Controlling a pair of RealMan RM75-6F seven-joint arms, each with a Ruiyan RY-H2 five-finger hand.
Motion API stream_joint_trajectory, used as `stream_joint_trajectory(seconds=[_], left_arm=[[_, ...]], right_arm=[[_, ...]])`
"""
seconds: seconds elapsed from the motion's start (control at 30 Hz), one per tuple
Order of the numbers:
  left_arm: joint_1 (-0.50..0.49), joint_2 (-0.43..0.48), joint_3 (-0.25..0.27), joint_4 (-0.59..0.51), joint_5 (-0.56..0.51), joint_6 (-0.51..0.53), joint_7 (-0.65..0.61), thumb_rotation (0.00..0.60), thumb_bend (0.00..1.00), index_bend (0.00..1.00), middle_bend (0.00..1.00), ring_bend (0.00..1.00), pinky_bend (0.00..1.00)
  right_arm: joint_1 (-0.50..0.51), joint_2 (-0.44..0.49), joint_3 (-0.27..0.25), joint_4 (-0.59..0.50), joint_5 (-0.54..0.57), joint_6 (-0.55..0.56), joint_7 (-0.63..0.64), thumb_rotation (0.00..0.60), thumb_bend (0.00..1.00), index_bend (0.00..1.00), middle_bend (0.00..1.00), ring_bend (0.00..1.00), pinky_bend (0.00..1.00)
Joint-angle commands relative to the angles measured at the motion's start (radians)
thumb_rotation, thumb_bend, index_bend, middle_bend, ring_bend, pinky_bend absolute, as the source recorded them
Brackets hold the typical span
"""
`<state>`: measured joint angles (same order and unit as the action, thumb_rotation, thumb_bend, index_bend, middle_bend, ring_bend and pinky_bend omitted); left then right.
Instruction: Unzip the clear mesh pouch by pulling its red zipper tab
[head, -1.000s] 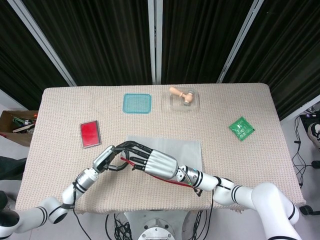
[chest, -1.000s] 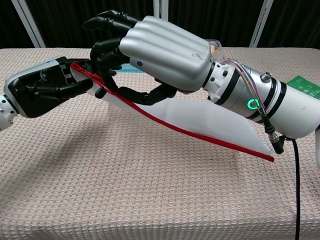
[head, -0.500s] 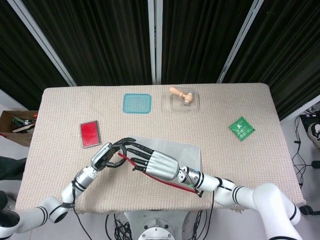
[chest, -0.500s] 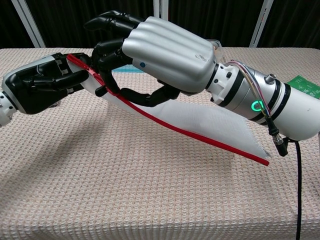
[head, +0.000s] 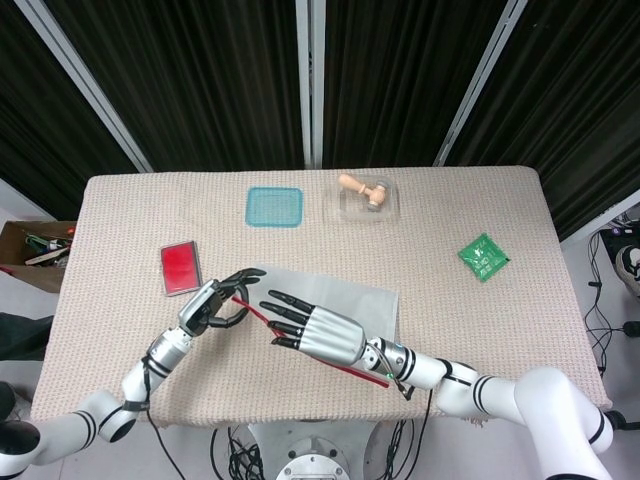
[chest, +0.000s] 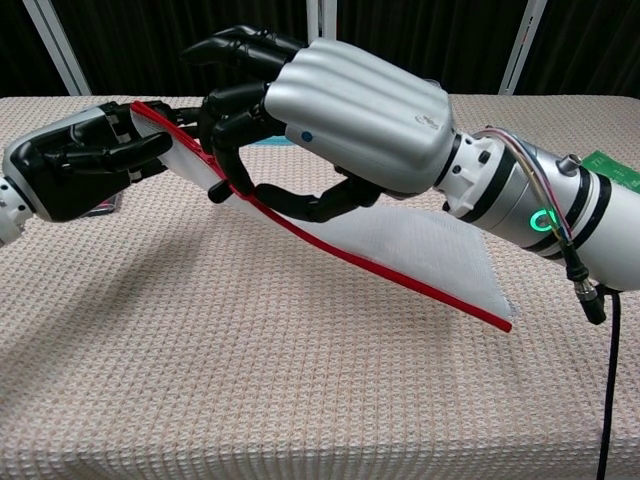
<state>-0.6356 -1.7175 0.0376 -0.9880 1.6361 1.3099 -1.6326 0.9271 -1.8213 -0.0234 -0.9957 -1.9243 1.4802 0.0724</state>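
Left hand grips the pouch corner, lifting it off the table. Right hand fingers curl around the red zipper edge, grasp on tab unclear. Zipper looks open a little at the left end; most of the pull is left.

A table under a beige woven cloth carries everything. Near the back edge sits a blue tray, and just to its right a clear tray with a wooden toy in it (what kind of toy I can't tell). A red card lies on the left side. A green packet lies well apart on the right. The pouch rests on the cloth only at its far edge, its near edge lifted.
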Motion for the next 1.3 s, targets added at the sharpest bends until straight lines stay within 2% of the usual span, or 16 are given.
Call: stream_joint_trajectory(seconds=[0.03,0.53,0.93,1.3], left_arm=[[0.000,-0.002,-0.004,0.005,-0.005,-0.006,-0.003,0.600,0.47,0.66,0.19,0.08,0.13],[0.005,-0.012,-0.042,0.047,-0.060,-0.061,-0.014,0.600,0.47,0.67,0.19,0.08,0.13],[0.012,-0.017,-0.070,0.083,-0.103,-0.116,-0.015,0.600,0.48,0.67,0.19,0.08,0.13],[0.014,-0.028,-0.100,0.116,-0.142,-0.175,-0.014,0.600,0.48,0.67,0.19,0.08,0.13]], right_arm=[[-0.008,0.007,-0.006,-0.010,-0.004,0.006,-0.002,0.600,0.52,0.98,0.31,0.04,0.00],[-0.101,0.073,-0.084,-0.092,-0.045,0.052,-0.032,0.600,0.51,0.98,0.32,0.04,0.00],[-0.216,0.140,-0.156,-0.138,-0.077,0.116,-0.057,0.600,0.51,0.98,0.32,0.03,0.00],[-0.311,0.184,-0.184,-0.133,-0.078,0.161,-0.047,0.600,0.52,0.98,0.32,0.03,0.00]])
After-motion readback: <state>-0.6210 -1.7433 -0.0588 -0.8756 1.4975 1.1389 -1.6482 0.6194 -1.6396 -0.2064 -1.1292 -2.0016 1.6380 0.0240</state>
